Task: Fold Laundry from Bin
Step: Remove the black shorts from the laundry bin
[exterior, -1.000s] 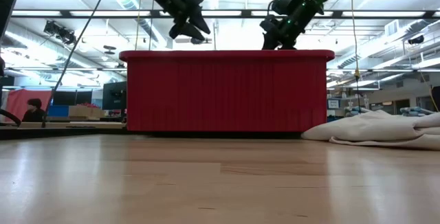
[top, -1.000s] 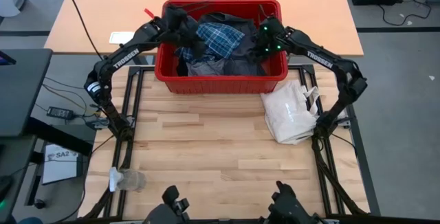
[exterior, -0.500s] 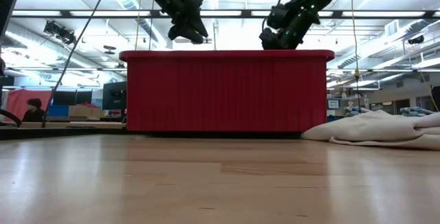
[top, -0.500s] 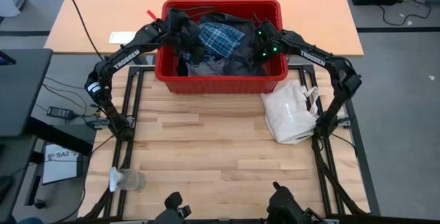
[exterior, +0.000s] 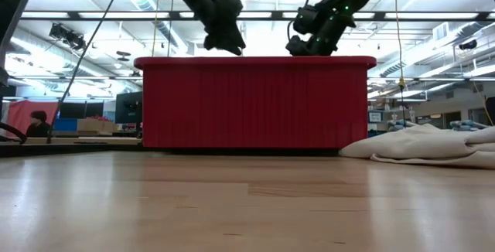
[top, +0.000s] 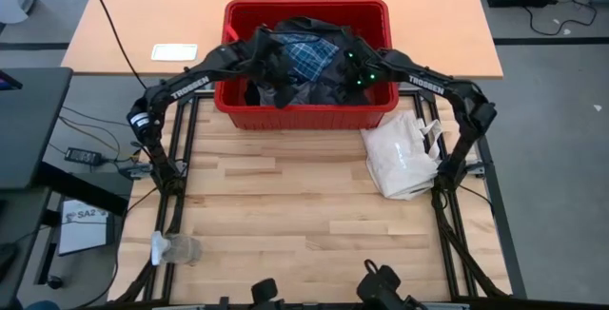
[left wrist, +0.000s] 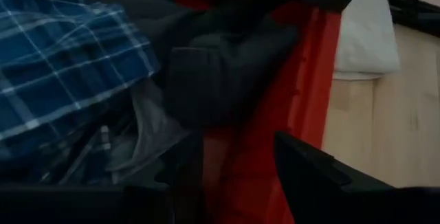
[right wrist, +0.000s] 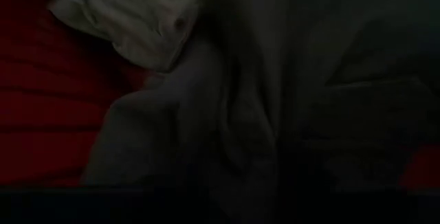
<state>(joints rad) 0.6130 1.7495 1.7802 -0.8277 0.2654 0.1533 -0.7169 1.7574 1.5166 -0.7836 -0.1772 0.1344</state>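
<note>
The first step is in hand: a piece of the laundry is being picked out of the bin (top: 306, 115). The bin is set at the far end of the table (top: 285, 215), and nothing has been laid out on the wood for folding yet. Inside the bin, a blue-and-white plaid shirt (top: 304, 55) is seen in the middle, with dark grey clothes (top: 328, 87) piled around it and a black piece (top: 304, 27) at the back.

The left gripper (top: 269, 63) is held over the left side of the pile. Its fingers (left wrist: 309, 165) are parted, and nothing is seen between them. The right gripper (top: 354, 70) is pushed down into the dark grey clothes on the right side. Its fingers are partly open, but whether they are closing cannot be told, because only dark cloth is shown close up.

Next, it is judged that one piece must be pinched firmly, lifted clear of the rim, and carried to the bare wood. Care is needed so that only one piece is pulled up. A white fabric bag (top: 404, 158) is lying beside the bin and should be left alone.
</note>
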